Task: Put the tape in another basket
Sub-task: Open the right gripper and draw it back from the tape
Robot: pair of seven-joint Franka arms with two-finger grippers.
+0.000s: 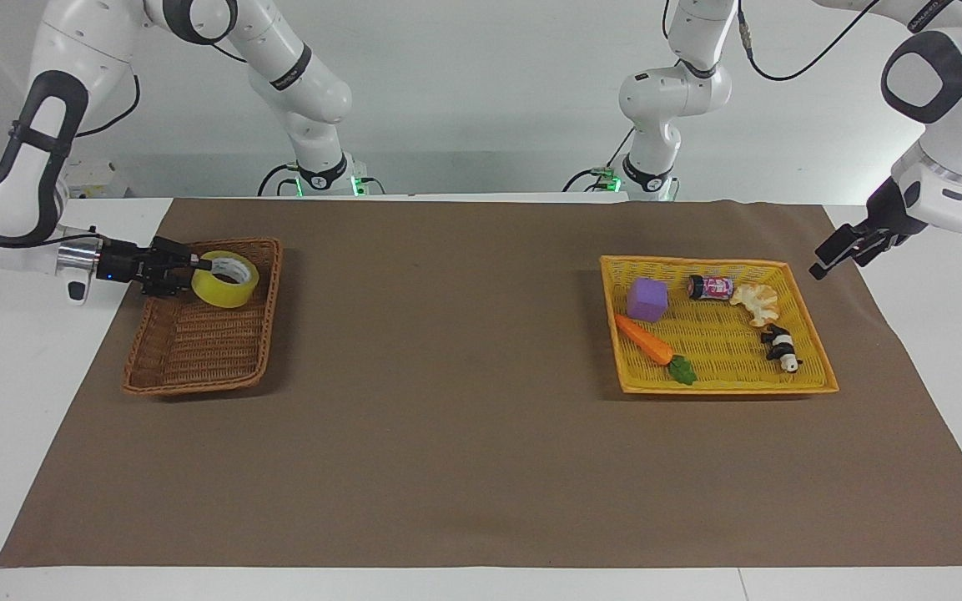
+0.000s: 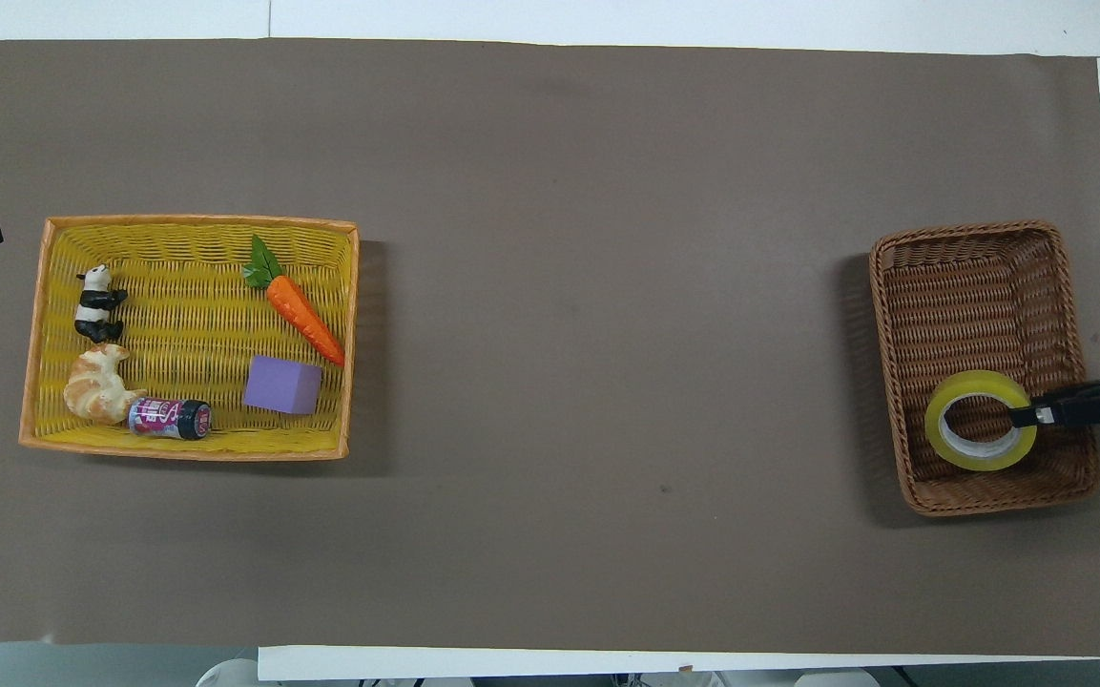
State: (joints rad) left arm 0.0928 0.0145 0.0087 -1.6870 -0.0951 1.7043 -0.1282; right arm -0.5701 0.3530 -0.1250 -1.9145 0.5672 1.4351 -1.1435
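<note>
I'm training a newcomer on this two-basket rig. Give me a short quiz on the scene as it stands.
1. Which gripper is at the tape? A) left B) right
2. True or false: the left gripper is over the yellow basket.
3. How many things lie in the yellow basket?

Key:
1. B. The right gripper is at the tape, inside the brown basket.
2. False. It is over the mat, beside that basket.
3. Five.
</note>
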